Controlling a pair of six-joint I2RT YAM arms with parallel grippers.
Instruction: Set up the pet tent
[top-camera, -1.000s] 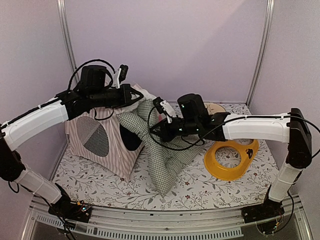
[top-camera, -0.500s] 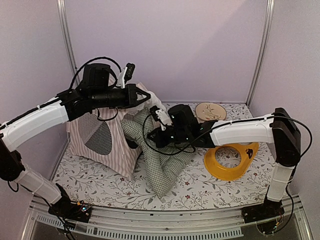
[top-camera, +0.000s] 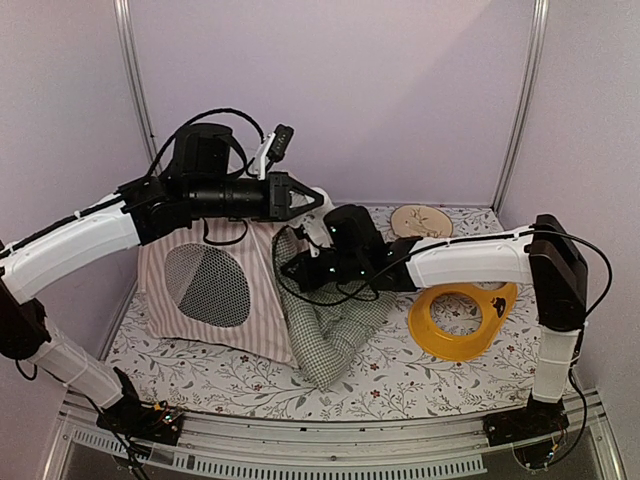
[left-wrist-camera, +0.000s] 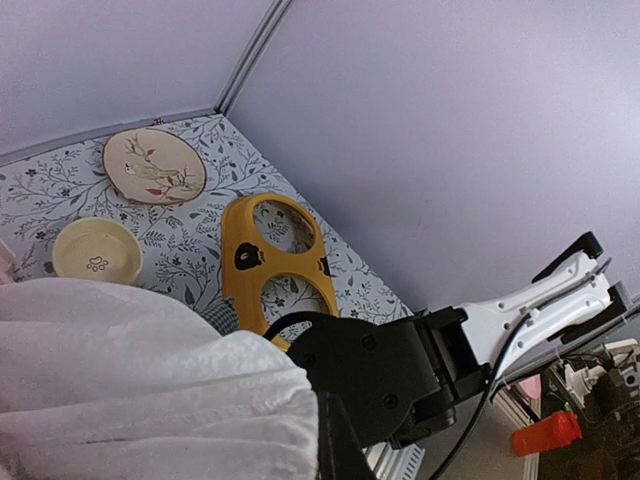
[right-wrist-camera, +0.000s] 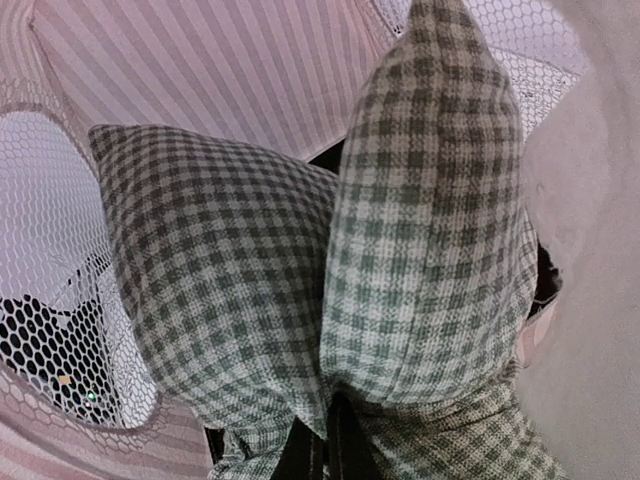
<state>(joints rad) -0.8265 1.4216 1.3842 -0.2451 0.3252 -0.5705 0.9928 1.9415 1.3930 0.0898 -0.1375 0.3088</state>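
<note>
The pink-and-white striped fabric pet tent (top-camera: 262, 320) stands upright on the left side, one round dark mesh window (top-camera: 207, 285) facing forward, its white sheer door flap (left-wrist-camera: 130, 390) bunched at the raised peak.

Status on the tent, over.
Left jaws shut on tent top, holding it up. Right jaws shut on checked cushion, front part inside tent. Cushion's rear end lies outside.

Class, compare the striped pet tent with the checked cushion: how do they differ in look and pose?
The pet tent is pink-and-white striped; the cushion is green-and-white checked. The pet tent has a round mesh window; the cushion has none. The pet tent stands upright; the cushion is bunched, partly inside it. Both are fabric.
</note>
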